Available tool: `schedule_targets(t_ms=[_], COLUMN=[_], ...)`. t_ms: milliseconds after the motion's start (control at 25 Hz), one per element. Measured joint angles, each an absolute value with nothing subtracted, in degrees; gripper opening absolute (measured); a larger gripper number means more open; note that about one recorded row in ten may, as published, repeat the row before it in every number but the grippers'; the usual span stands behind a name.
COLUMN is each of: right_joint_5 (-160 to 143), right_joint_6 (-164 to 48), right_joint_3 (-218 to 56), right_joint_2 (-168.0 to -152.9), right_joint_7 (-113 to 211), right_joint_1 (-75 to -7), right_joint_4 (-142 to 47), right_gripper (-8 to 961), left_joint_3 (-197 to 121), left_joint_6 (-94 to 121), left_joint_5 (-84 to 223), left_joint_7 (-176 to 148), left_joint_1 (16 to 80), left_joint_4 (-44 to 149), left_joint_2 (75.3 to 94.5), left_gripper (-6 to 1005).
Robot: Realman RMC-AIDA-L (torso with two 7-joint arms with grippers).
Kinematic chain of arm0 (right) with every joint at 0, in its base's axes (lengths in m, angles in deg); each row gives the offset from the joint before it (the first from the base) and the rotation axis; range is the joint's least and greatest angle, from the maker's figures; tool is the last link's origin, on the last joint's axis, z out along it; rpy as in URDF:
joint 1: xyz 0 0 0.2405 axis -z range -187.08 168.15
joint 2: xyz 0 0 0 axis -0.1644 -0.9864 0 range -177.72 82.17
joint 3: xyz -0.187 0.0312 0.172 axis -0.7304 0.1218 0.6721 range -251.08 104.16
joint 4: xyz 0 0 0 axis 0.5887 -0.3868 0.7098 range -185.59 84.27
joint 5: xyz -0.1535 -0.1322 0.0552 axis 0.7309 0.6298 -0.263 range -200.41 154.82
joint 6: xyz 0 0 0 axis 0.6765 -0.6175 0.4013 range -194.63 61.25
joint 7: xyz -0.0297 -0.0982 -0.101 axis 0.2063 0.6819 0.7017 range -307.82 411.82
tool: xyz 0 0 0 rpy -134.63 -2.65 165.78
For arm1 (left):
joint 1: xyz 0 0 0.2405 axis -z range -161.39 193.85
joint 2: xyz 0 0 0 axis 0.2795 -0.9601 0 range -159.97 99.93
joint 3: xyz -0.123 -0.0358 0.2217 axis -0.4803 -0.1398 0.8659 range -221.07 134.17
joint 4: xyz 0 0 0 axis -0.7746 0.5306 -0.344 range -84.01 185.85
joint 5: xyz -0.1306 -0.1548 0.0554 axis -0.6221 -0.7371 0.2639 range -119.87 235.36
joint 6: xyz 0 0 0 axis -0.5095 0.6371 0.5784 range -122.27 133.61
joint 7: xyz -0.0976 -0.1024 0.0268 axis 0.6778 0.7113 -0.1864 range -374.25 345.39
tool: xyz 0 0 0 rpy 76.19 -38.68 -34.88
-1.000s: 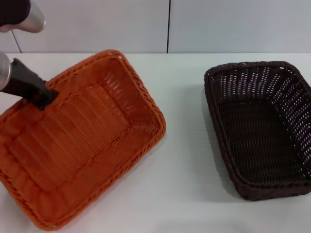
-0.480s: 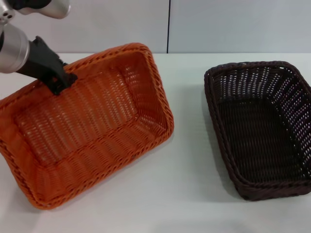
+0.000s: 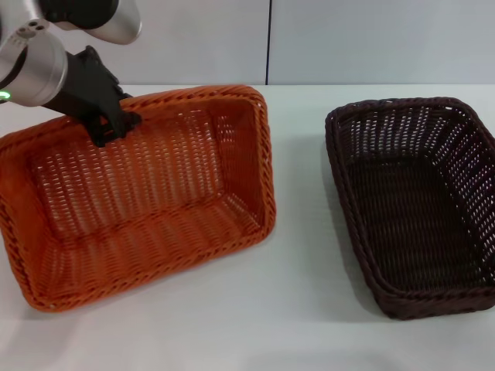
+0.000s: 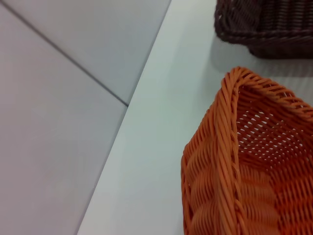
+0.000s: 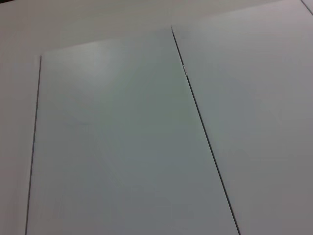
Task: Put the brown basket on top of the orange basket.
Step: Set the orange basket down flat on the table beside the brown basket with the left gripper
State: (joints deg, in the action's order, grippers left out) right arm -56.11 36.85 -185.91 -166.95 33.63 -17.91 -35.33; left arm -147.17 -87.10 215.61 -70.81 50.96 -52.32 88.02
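The orange basket (image 3: 139, 193) is tilted up on the left half of the table, its open side facing me and its near long edge resting on the tabletop. My left gripper (image 3: 116, 124) is shut on its far rim at the upper left. In the left wrist view one corner of the orange basket (image 4: 244, 161) shows, with part of the brown basket (image 4: 269, 24) beyond it. The brown basket (image 3: 418, 201) sits flat on the right side of the table, untouched. My right gripper is out of view.
The white table (image 3: 294, 309) has open surface between the two baskets and along its front edge. A grey panelled wall (image 3: 271, 39) stands right behind the table. The right wrist view shows only blank panels.
My left gripper has swung up and to the right with the orange basket's rim in it. The basket turned, tilted up more steeply and shifted rightward. The brown basket stayed put.
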Motion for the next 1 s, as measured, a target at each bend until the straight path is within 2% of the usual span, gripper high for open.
schedule_targets(t_ms=[1000], right_joint_5=[-56.11], right_joint_6=[37.09], right_joint_3=[-186.25], right_joint_2=[-167.0], right_joint_7=[33.35], right_joint_1=[-17.81], right_joint_4=[-35.45], right_gripper=[823], left_joint_3=[-142.49], left_joint_6=[-87.16], left_joint_5=[212.36], left_joint_7=[-78.66], left_joint_1=[53.16], left_joint_4=[-49.32], left_joint_2=[88.13], left_gripper=[170])
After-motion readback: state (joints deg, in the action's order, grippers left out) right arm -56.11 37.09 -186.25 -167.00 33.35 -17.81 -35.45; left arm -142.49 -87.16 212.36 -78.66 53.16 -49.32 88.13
